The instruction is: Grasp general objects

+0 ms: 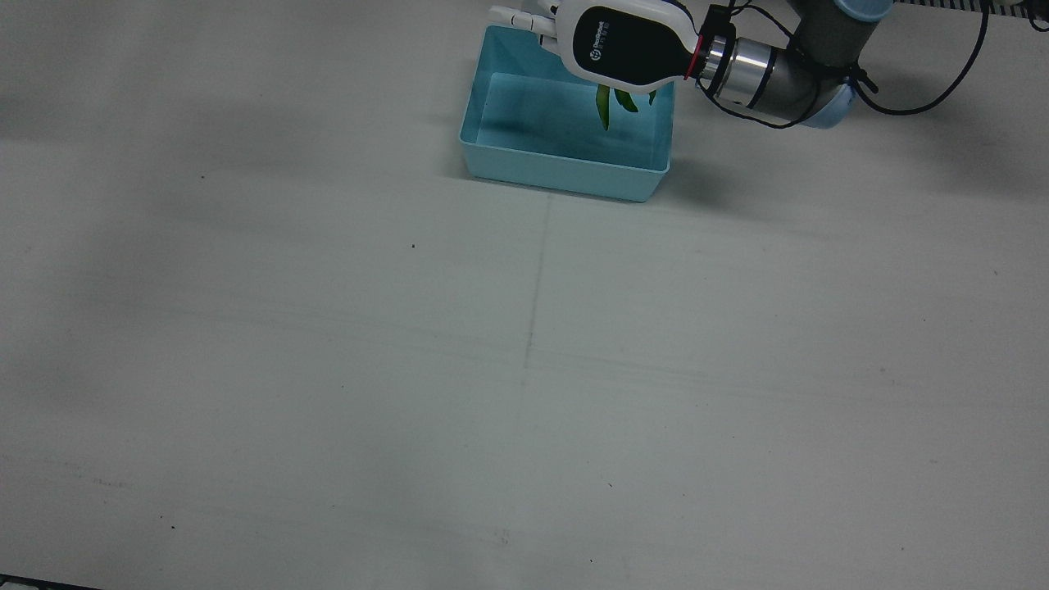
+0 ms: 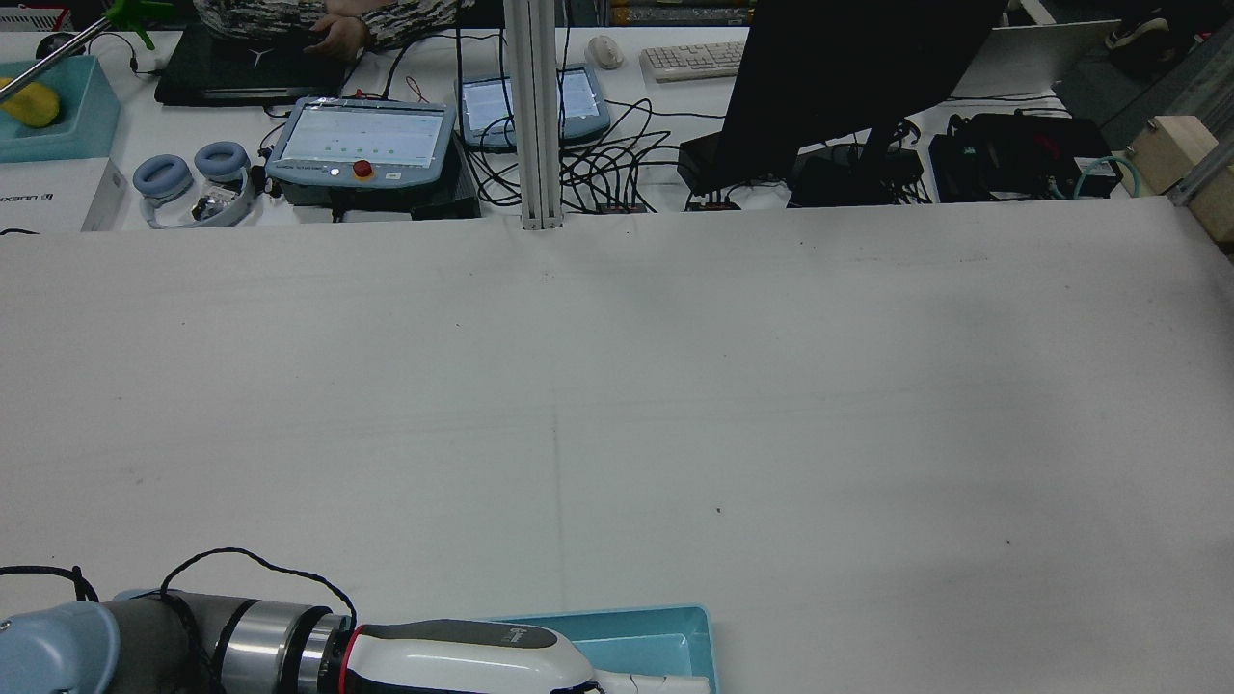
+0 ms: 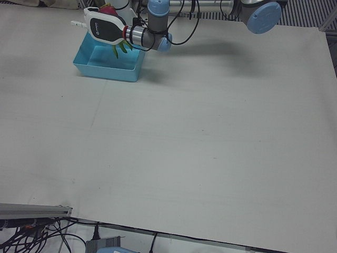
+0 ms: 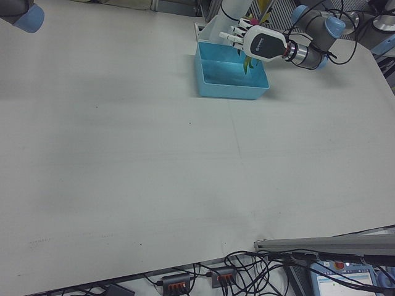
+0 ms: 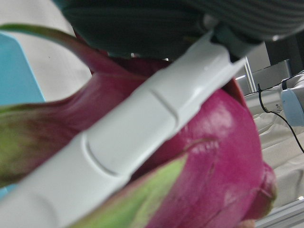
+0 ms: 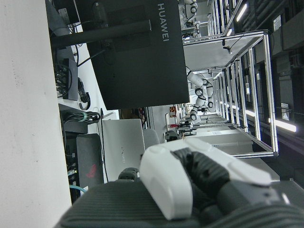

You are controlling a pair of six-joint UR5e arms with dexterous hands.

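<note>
While the left robot hand (image 1: 627, 45) hovers at the front view's top centre, its fingers (image 5: 142, 137) clasp a dragon fruit (image 5: 209, 156). The fruit hangs beneath the palm, over the blue bin (image 1: 565, 168).

The bin (image 1: 565, 168) sits at twelve o'clock on the table (image 1: 524, 369), hard by the robot's edge. Above it hangs the left hand (image 1: 610, 45), reaching in from three o'clock, and the dragon fruit (image 5: 223, 156) is inside the hand, its leaves (image 1: 605, 105) trailing down over the bin's three o'clock half.
</note>
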